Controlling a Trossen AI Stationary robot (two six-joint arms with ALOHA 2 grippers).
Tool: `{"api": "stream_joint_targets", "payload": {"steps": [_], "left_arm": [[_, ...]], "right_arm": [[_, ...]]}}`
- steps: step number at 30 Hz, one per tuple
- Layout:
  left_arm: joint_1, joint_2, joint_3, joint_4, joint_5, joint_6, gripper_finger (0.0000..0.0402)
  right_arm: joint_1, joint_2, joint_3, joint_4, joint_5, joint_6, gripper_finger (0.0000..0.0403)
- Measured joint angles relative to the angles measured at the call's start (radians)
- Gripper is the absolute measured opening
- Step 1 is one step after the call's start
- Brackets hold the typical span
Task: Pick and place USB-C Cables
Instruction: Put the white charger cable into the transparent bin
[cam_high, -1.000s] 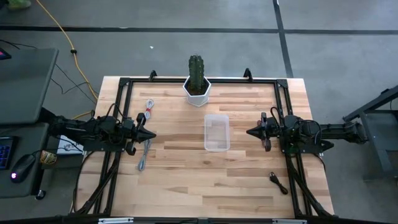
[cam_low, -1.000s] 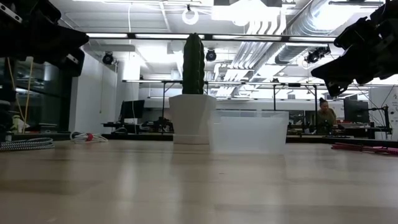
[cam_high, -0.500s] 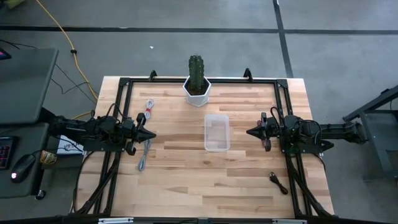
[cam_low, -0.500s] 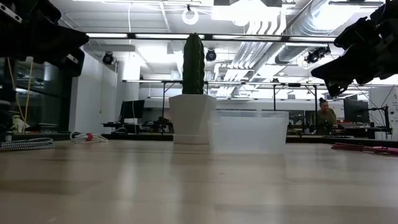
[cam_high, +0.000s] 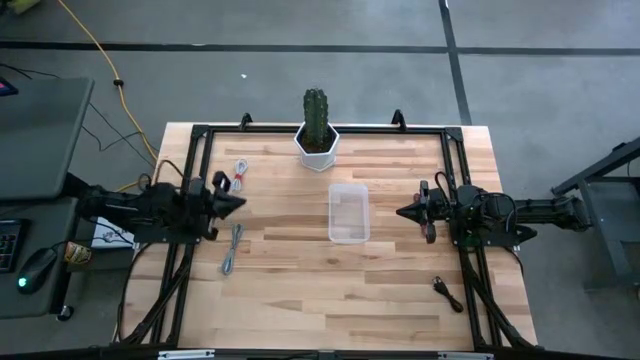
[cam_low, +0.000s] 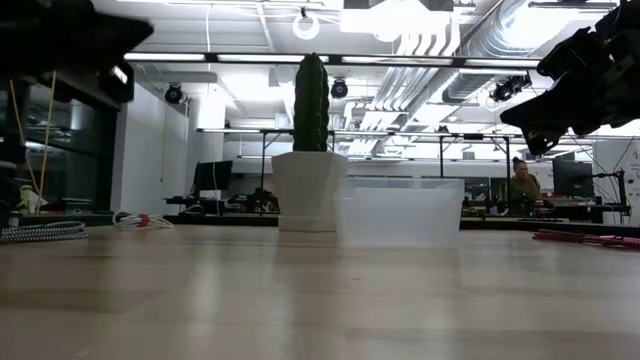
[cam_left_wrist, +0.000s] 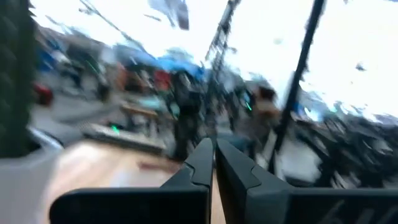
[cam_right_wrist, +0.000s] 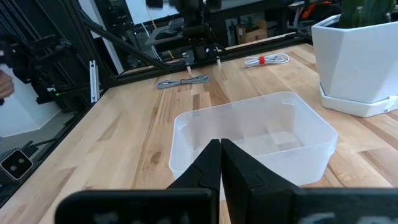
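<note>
Four cables lie flat on the wooden table, a red one under my right gripper. A grey cable (cam_high: 233, 248) is at the left, also in the low view (cam_low: 40, 232) and the right wrist view (cam_right_wrist: 183, 82). A red-and-white cable (cam_high: 240, 173) lies beyond it, also in the right wrist view (cam_right_wrist: 264, 60). A black cable (cam_high: 447, 291) is at the near right. My left gripper (cam_high: 240, 203) is shut and empty above the table, between the grey and red-and-white cables. My right gripper (cam_high: 400, 212) is shut and empty to the right of a clear container (cam_high: 349, 212).
The clear plastic container (cam_right_wrist: 249, 134) stands open at mid table. A cactus in a white pot (cam_high: 318, 135) stands at the far edge, just beyond the container. Black frame rails (cam_high: 195, 160) run along the table's left, right and far sides.
My left gripper has swung a little toward the table's far edge, away from the grey cable and toward the red-and-white one, staying shut; it is blurred by motion. The cables and my right arm have kept still.
</note>
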Motion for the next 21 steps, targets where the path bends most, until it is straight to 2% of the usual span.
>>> {"api": "stream_joint_targets", "payload": {"steps": [3,5,9,11,13,16,18,21], "left_arm": [[0.007,0.084,0.081,-0.032,-0.071,0.046,0.0013],[0.024,0.183,0.170,-0.119,-0.172,0.067,0.0032],[0.091,0.417,0.408,-0.402,-0.419,0.100,0.0084],[0.149,0.533,0.529,-0.564,-0.541,0.072,0.0113],[0.218,0.639,0.635,-0.726,-0.621,0.015,0.0142],[0.343,0.771,0.741,-0.918,-0.628,-0.092,0.0179],[0.433,0.843,0.767,-0.984,-0.543,-0.148,0.0200],[0.550,0.938,0.769,-1.015,-0.341,-0.198,0.0224]], "right_arm": [[0.000,0.000,0.000,0.000,0.000,0.000,0.0000],[0.000,0.000,0.000,0.000,0.000,0.000,0.0000],[0.000,0.000,0.000,0.000,0.000,0.000,0.0000],[0.000,0.000,0.000,0.000,0.000,0.000,0.0000],[0.000,0.000,0.000,0.000,0.000,0.000,0.0000],[0.000,0.000,0.000,0.000,0.000,0.000,0.0000],[0.000,0.000,0.000,0.000,0.000,0.000,0.0000],[0.000,0.000,0.000,0.000,0.000,0.000,0.0000]]}}
